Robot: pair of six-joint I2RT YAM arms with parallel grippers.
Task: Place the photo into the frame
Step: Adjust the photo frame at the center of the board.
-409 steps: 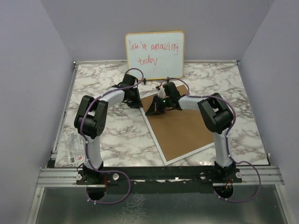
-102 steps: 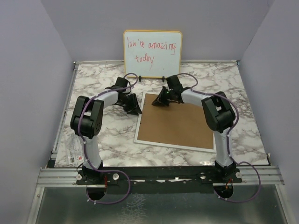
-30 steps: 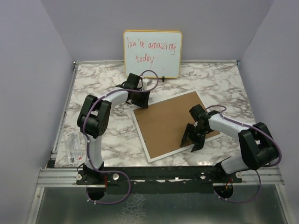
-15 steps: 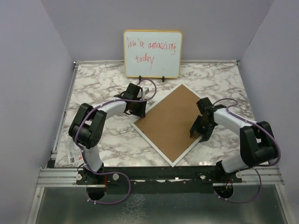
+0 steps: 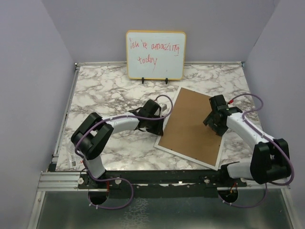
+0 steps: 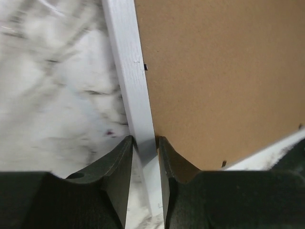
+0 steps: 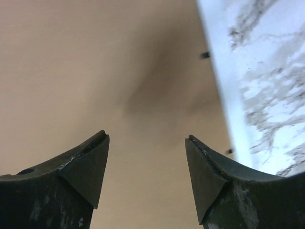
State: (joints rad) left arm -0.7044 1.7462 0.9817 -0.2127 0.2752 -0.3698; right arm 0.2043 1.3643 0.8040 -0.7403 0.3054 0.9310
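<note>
The left gripper (image 6: 144, 152) is pinching the frame (image 6: 126, 71) by its thin white rim, one finger pressing on the outer side and the other on the side of the brown backing board (image 6: 224, 81). The right gripper (image 7: 147, 157) is hanging spread wide over that board near the opposite rim, with nothing between its fingers. The frame is lying face down and skewed on the marble table (image 5: 109, 90), between the two arms, with the board seated in it. The photo is not showing in any view, so I cannot tell where it is.

By my reading, the step in hand is steadying the frame so that its back can be opened. The next move seems to call for the left grip holding the rim firm while the right fingers are working the small dark tabs (image 7: 205, 55) along the edge, then lifting the board clear without dragging the frame across the marble.
</note>
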